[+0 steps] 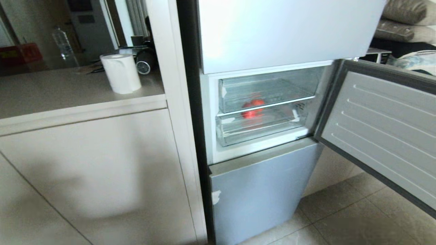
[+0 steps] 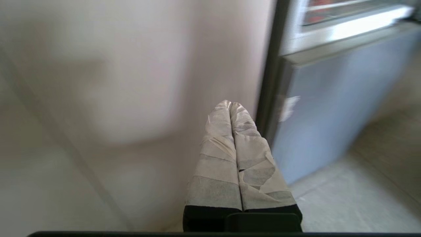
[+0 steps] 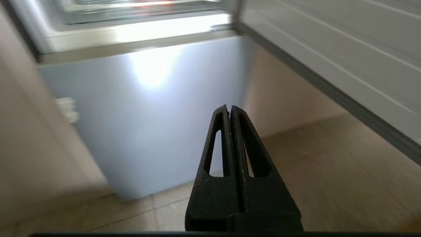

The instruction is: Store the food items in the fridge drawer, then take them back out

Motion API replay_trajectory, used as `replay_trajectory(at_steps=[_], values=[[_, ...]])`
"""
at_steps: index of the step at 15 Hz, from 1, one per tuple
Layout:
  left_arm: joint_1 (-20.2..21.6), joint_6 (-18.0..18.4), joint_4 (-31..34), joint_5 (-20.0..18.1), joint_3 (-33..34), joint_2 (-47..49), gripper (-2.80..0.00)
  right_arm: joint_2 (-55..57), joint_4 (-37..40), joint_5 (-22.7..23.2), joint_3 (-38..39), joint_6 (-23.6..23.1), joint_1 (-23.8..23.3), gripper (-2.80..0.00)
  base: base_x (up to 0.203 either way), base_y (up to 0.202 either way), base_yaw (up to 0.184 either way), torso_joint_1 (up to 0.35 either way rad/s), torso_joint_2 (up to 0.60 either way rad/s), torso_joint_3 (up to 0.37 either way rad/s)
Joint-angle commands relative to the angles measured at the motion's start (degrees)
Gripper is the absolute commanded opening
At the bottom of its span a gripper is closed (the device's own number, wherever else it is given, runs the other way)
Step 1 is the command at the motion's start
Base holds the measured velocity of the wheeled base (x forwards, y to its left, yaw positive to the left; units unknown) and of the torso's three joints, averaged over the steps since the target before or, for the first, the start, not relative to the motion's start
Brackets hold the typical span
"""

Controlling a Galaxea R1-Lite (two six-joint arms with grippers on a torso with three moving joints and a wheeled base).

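Note:
The fridge's middle compartment stands open. Inside, the clear fridge drawer [image 1: 272, 88] is pushed in above a second clear bin [image 1: 262, 127]. Red-orange food [image 1: 253, 107] shows through their see-through fronts; I cannot tell which bin it lies in. Neither gripper appears in the head view. My left gripper [image 2: 230, 103], its fingers wrapped in pale tape, is shut and empty, low beside the cabinet side and the fridge's lower door [image 2: 329, 115]. My right gripper [image 3: 229, 107], black, is shut and empty, facing that lower door [image 3: 158, 108] below the compartment.
The compartment's door [image 1: 385, 129] is swung wide open to the right, over the tiled floor [image 1: 340, 217]. A beige cabinet [image 1: 88, 163] stands left of the fridge, with a paper roll [image 1: 121, 73] on its counter. The upper fridge door [image 1: 282, 30] is closed.

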State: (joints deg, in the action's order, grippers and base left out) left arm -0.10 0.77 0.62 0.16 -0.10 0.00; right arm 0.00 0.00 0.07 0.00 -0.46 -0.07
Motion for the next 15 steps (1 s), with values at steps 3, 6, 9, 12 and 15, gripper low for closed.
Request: replay_trajectory(at_steps=[3, 6, 9, 12, 15], values=[[0.0, 0.0, 0.0, 0.0, 0.0, 0.0, -2.80, -0.1, -0.1, 0.0, 0.1, 0.1, 0.0, -2.80, 0.001, 0.007, -0.177, 0.001, 0.00, 0.002], [0.0, 0.0, 0.0, 0.0, 0.0, 0.0, -2.80, -0.1, 0.0, -0.1, 0.1, 0.0, 0.0, -2.80, -0.002, 0.006, -0.178, 0.001, 0.00, 0.003], [0.0, 0.0, 0.0, 0.0, 0.0, 0.0, -2.80, 0.0, -0.3, -0.1, 0.0, 0.1, -0.1, -2.80, -0.001, 0.006, -0.119, 0.003, 0.00, 0.000], [0.0, 0.0, 0.0, 0.0, 0.0, 0.0, -2.80, 6.2, -1.9, -2.2, -9.3, 8.3, -0.2, -2.80, 0.000, 0.000, 0.000, 0.000, 0.00, 0.000], [0.0, 0.0, 0.0, 0.0, 0.0, 0.0, -2.80, 20.8, -4.3, -4.1, -21.0, 27.4, -5.1, -2.80, 0.000, 0.000, 0.000, 0.000, 0.00, 0.000]])
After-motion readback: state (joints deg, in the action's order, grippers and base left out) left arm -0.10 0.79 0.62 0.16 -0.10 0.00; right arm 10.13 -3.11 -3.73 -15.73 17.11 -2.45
